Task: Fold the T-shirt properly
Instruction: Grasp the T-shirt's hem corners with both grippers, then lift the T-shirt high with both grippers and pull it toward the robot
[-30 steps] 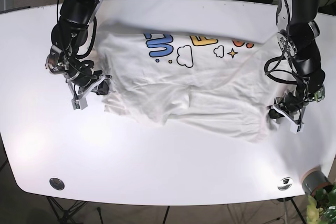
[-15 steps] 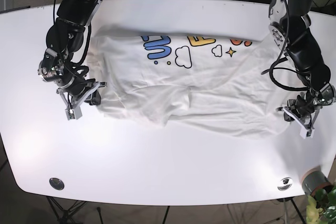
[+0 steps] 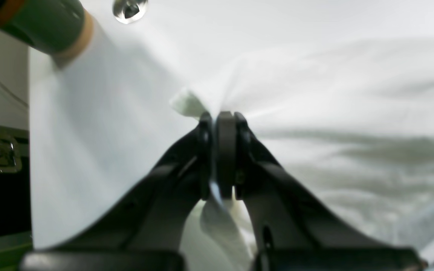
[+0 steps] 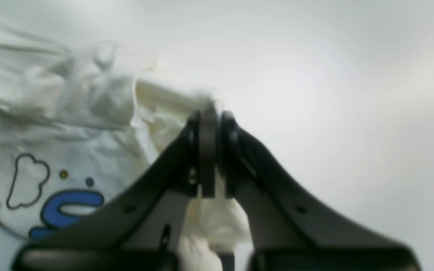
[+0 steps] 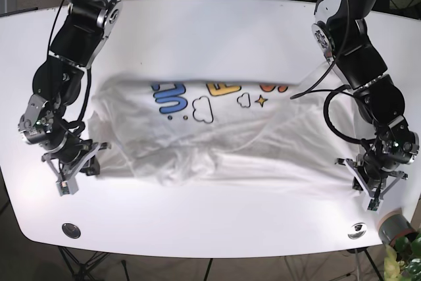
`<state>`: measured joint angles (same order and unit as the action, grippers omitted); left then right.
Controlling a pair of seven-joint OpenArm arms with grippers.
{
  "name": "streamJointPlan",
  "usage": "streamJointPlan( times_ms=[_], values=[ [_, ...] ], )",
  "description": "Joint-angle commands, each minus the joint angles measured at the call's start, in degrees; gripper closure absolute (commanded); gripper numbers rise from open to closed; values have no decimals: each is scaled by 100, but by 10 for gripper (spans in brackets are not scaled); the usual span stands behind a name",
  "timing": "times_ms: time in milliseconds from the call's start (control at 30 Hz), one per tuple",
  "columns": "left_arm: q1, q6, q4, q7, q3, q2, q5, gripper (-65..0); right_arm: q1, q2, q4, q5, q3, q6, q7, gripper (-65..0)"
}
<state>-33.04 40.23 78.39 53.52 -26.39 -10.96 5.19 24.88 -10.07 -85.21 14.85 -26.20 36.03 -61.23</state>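
White surface [image 5: 217, 31] with rounded corners, filling most of the base view; far edge partly cut off by the arms and cables, near right corner hidden behind a grey cylinder [image 5: 393, 227] and a bit of green plant.

White T-shirt [image 5: 223, 143] held up by both arms above the middle of the surface, stretched from near the left edge to near the right edge, printed side up. Coloured letters, outlined clouds and a small star along its far portion, the lettering folded over at the top so only the lower halves readable. Broad wrinkles through the centre; near hem uneven and rumpled.

Left arm [image 5: 358, 51] on the base view's right, reaching down from the far edge to the shirt's near right end. Right arm [image 5: 69, 64] on the base view's left, reaching to the shirt's near left end.

Left tool [image 3: 220, 124] pressed together on a bunch of white cloth in the left wrist view, a small tuft sticking out beyond the tips; fabric pulled taut away from the pinch. Picture blurred, the cloth edges hard to trace.

Right tool [image 4: 211, 116] likewise pinching a gathered wad of the shirt in the right wrist view, cloth bulging below the tips; blue letter and cloud outline visible at lower left, all soft and out of focus.

Two round metal fittings in the surface near the near corners [image 5: 71, 230], the right one [image 5: 357, 229] just beside the grey cylinder.
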Motion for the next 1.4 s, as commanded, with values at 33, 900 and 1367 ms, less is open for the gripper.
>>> streamJointPlan(
  times_ms=[33,900,1367],
  values=[
    [-472,-23,165,33,15,-86,-40,0,435,-352,-125,66,303,-12,0,-22],
    [-3945,-23,-960,-20,428,-543,-66,0,4918,-1266,1440,66,1894,-12,-44,-22],
    [-3584,-23,-960,-37,393,-807,-93,0,4320,-1398,1273,66,1868,-12,-44,-22]
  ],
)
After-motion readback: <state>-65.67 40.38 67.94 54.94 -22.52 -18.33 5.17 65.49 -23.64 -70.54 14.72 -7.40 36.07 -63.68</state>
